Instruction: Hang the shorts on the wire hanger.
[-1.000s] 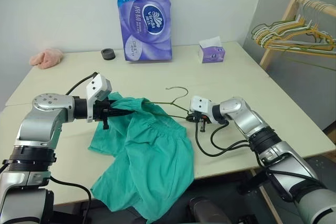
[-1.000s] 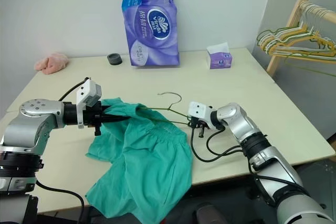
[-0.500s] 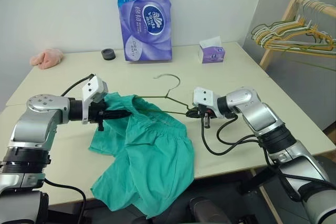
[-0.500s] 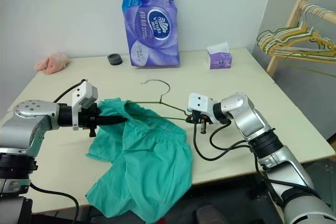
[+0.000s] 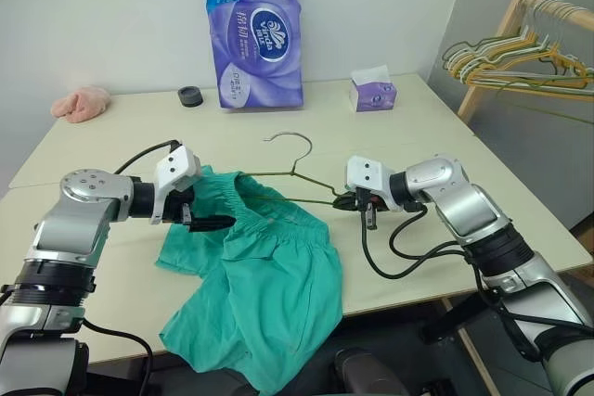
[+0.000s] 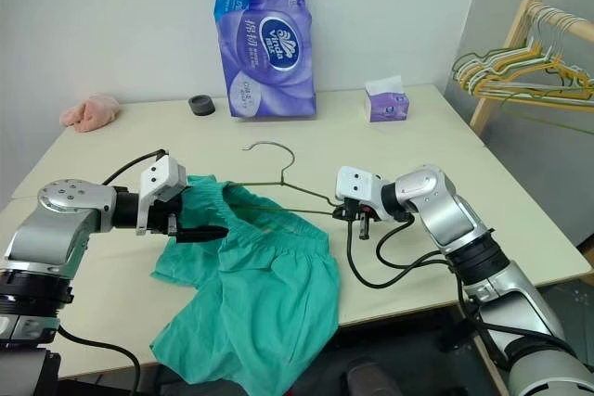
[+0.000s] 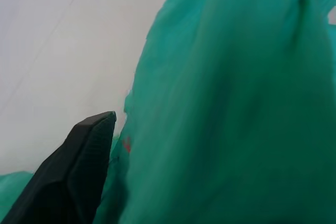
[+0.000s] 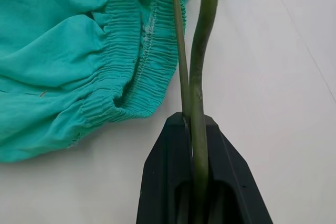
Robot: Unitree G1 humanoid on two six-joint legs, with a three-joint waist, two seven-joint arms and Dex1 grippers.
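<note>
- The shorts [image 5: 269,275], one pair in teal-green cloth, are lying on the table [image 5: 418,136] near its front edge, with one of the two wide legs spilling over that edge toward the robot.
- The cloth is looking light, soft and limp, so it is likely to sag and slide wherever it is not supported. The gathered elastic waistband is the thickest, firmest part, and probably the best place to take hold.
- The wire hanger [image 5: 292,166], one thin olive-yellow triangle, is hovering over the waistband with its hook rising toward the back of the table. It is looking light and springy, and one end is disappearing into the bunched waistband.
- The right gripper [image 5: 360,201] is pinching the hanger's near corner, its two black fingers pressed tight on the wire.
- The left gripper [image 5: 209,223] is sitting at the waistband's left side, touching the cloth. Its fingers are closing, and whether any cloth is between them cannot be told.
- Farther back, one purple pack of tissue rolls [image 5: 256,30], one small tissue box [image 5: 374,93], one black cap [image 5: 190,95] and one pink rag [image 5: 82,102] are resting on the table.
- Off to the right, a bunch of hangers [image 5: 515,60] is hanging from a wooden rack.
</note>
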